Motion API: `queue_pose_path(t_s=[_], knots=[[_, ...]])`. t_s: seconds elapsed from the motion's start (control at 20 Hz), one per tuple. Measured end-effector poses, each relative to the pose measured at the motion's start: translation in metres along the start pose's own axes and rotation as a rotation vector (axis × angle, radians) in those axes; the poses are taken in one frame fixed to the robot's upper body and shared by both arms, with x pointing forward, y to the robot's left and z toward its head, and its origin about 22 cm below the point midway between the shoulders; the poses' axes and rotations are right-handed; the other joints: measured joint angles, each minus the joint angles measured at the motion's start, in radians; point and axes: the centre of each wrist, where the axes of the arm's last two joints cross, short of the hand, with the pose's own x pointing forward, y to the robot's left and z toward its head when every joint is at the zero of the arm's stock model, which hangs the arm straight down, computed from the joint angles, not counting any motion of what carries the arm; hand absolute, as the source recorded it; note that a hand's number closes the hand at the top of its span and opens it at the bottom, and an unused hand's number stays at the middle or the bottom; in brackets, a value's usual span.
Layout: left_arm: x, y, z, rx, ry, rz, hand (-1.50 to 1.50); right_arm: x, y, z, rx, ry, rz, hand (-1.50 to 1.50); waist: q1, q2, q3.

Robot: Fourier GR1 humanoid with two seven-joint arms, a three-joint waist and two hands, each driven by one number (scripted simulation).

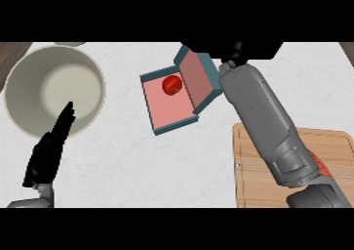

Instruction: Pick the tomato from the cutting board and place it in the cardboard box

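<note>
Grey arms and black hands

The right forearm (269,122) is a thick grey tube. The left hand (48,151) is black, long and thin, on a grey wrist.

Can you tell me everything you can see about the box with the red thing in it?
The box is a flat, open tray with teal-blue outer walls and a pink inside. Its hinged lid stands open on the far right side, pink inside too. It looks like painted cardboard. It sits tilted at an angle on the white counter, between the big bowl and the wooden cutting board. A red tomato lies inside near the lid. The robot's right arm reaches past the lid's edge.
</note>
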Motion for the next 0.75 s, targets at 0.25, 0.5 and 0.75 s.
queue_pose_path(t_s=[0.25, 0.5, 0.75], knots=[[-0.007, 0.011, 0.007, 0.018, 0.018, 0.001, 0.0, -0.024, -0.037, -0.011, -0.122, 0.027, -0.08, -1.5, -0.023, -0.009, 0.0], [-0.007, 0.014, 0.01, 0.032, 0.035, 0.005, 0.0, -0.045, -0.103, -0.022, -0.195, 0.042, -0.122, -1.5, -0.044, -0.015, -0.001], [-0.011, 0.015, 0.015, 0.04, 0.035, 0.007, 0.0, -0.075, -0.179, -0.014, -0.199, 0.025, -0.129, -1.5, -0.047, -0.015, -0.001]])
